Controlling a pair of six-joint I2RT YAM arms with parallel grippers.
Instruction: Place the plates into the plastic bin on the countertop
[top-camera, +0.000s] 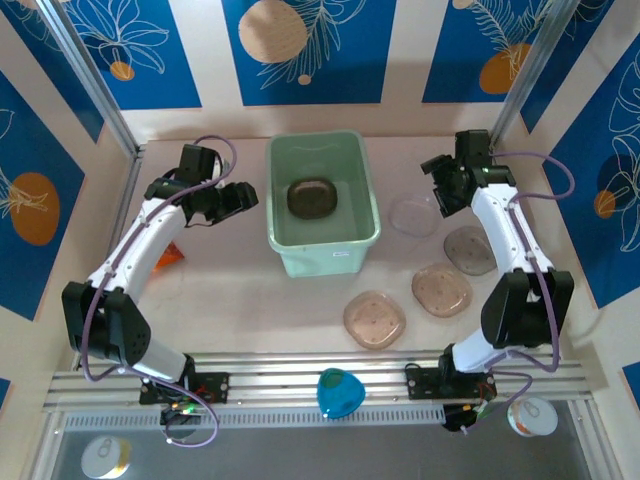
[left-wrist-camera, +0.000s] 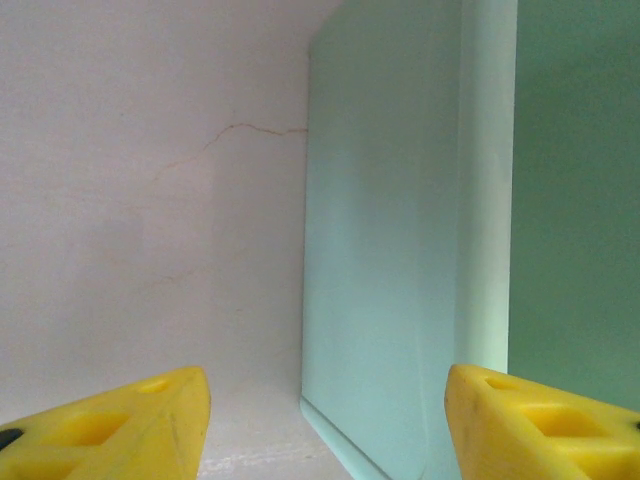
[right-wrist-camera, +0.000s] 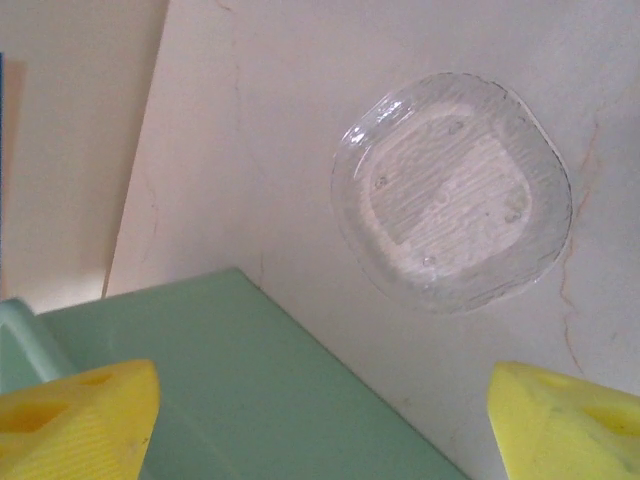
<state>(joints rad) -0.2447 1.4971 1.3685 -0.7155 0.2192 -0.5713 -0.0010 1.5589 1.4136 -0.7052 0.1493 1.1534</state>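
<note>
The left fingers (left-wrist-camera: 120, 415), spread and empty, hang beside the plastic bin (top-camera: 320, 255). The right fingers (right-wrist-camera: 80, 410), also spread, hover near a clear plate (right-wrist-camera: 455, 190) lying flat on the bench (top-camera: 250, 290). Its thin, slick rim could slip the pinch and skid away.

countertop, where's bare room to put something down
Bare: the front-left patch between the plastic bin, the left arm and the near rail. Crowded: right of the bin, with the clear plate, grey plate, pinkish plate and brown plate.
</note>
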